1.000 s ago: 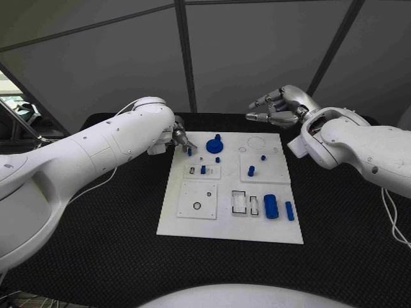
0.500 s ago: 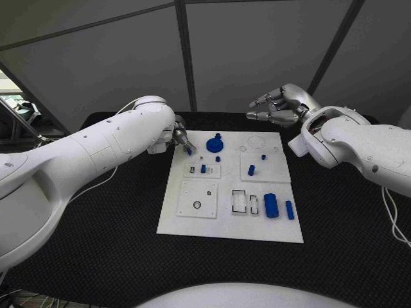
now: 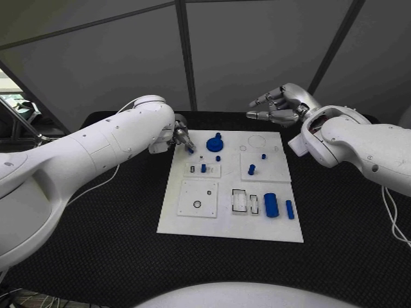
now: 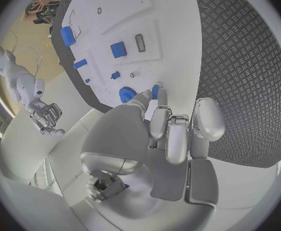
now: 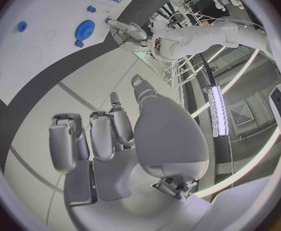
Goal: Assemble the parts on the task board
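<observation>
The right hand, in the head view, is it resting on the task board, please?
No, the right hand hangs in the air beyond the far edge of the task board, touching nothing.

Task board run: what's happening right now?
The left robot hand is at the far left corner of the white task board, pinching a small blue part at its fingertips, next to the blue gear. The right robot hand hovers beyond the board's far edge, fingers curled, holding nothing. Other blue parts lie or stand across the board, including a blue cylinder near the right edge.
</observation>
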Controlling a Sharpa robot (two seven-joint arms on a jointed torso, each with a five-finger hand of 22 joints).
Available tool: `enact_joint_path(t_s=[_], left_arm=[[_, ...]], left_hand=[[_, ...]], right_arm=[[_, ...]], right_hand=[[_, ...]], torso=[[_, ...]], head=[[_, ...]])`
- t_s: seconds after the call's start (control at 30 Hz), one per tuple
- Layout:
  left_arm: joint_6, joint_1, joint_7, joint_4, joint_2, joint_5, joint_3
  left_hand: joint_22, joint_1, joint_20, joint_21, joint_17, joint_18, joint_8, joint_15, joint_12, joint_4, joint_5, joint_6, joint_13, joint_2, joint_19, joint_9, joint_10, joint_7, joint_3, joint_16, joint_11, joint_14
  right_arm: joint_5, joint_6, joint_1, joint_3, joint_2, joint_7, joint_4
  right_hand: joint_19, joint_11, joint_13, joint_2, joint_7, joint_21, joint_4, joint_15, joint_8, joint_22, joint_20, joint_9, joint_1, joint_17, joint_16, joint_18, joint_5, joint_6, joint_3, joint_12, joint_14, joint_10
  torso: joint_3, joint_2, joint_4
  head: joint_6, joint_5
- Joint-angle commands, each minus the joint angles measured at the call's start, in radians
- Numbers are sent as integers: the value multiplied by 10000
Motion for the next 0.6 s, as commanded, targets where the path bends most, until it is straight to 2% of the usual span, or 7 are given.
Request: enact_joint_path(t_s=[0.03,0.07,0.1,0.13,0.23,0.4,0.6], left_arm=[[-253,16,292,3,-21,255,2],[-268,16,309,17,-37,269,2],[-283,16,321,39,-59,291,2],[-305,16,326,68,-89,330,1],[-430,16,316,232,-231,539,1],[-819,16,299,807,-635,790,-1],[-1559,-2,238,2004,-1368,1016,-10]], left_hand=[[29,190,1,-39,2336,145,66,37,-36,-588,37,-57,1131,240,17,48,-26,41,892,47,30,948],[41,136,6,-42,2338,145,77,32,-48,-695,-461,-65,1126,232,14,68,-29,43,1245,49,25,949],[61,-129,13,-51,2336,154,100,87,-57,-838,-785,-84,1124,58,11,108,-22,50,1867,48,47,948],[71,-215,27,-52,2335,151,133,74,-60,-883,-828,-50,1122,23,13,134,-19,63,2083,47,34,948],[121,-652,30,-49,2341,152,269,59,-45,-1049,-670,10,1128,-214,32,286,13,67,2862,54,23,952],[230,-1160,10,-6,2378,131,475,13,-1,-1247,-73,68,1143,-488,101,553,79,25,3617,91,-5,971],[319,-1407,-25,39,2415,117,592,-21,-7,-1378,286,142,1133,-639,168,695,117,-23,3948,126,-44,989]], right_arm=[[25,2,22,8,-2,82,7],[25,6,22,8,-5,80,8],[26,9,22,8,-9,79,9],[26,13,22,8,-13,77,11],[26,22,22,8,-28,71,19],[26,24,22,8,-60,65,29],[26,26,22,8,-104,57,41]], right_hand=[[630,-44,9,110,-3,-52,-49,-79,-40,1949,-63,12,19,9,-22,110,56,62,-33,5,442,-1],[630,-44,9,110,-3,-52,-49,-79,-40,1949,-63,12,19,9,-22,110,56,62,-33,5,442,-1],[630,-44,9,110,-3,-52,-49,-79,-40,1949,-63,12,19,9,-22,110,56,62,-33,5,442,-1],[630,-44,9,110,-3,-52,-49,-79,-40,1949,-63,12,19,9,-22,110,56,62,-33,5,442,-1],[630,-44,9,110,-3,-52,-49,-79,-40,1949,-63,12,19,9,-22,110,56,62,-33,5,442,-1],[636,-44,22,114,-3,-45,-50,-79,-40,1960,-63,13,16,17,-18,107,60,64,-34,17,444,7],[636,-44,22,114,-3,-45,-50,-79,-40,1960,-63,13,16,17,-18,107,60,64,-34,17,444,7]], torso=[[3,0,-7],[3,0,-7],[0,0,-7],[2,-1,-5],[6,-5,-2],[6,-10,20],[11,-11,29]], head=[[-5,9],[-5,9],[-8,22],[-9,25],[2,54],[-8,50],[-14,90]])
